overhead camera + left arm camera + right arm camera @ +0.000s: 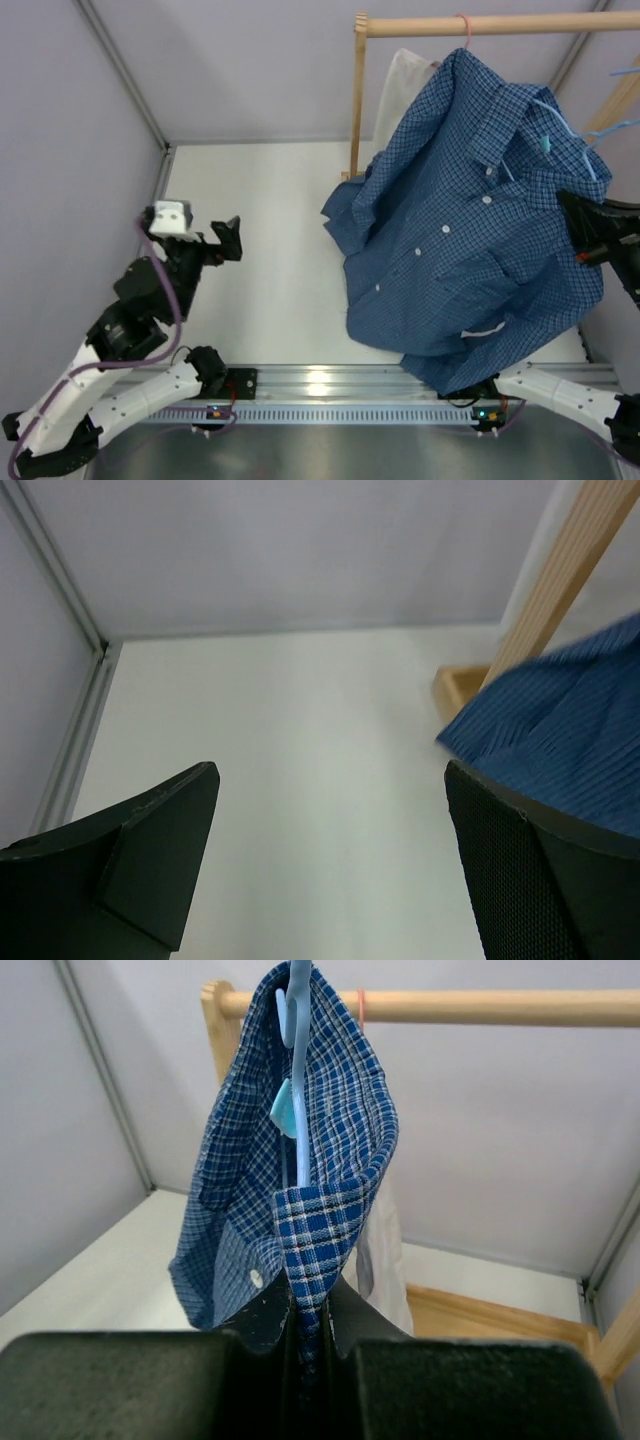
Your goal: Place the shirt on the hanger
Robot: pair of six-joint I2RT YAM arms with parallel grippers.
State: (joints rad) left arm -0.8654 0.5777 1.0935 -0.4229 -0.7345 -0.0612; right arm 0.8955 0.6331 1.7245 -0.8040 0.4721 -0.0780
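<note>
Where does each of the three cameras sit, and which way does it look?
Top: above and behind the arms, looking down on the table; the left arm and right arm both show.
Left wrist: on the left arm, looking low across the table to the back wall; its open left gripper frames the view.
Right wrist: on the right arm, looking along the shirt to the hanger and rack; the right gripper, shut on the shirt, shows.
Shared: all three see the shirt and rack.

Lab booth: grey panelled walls [250, 60]
</note>
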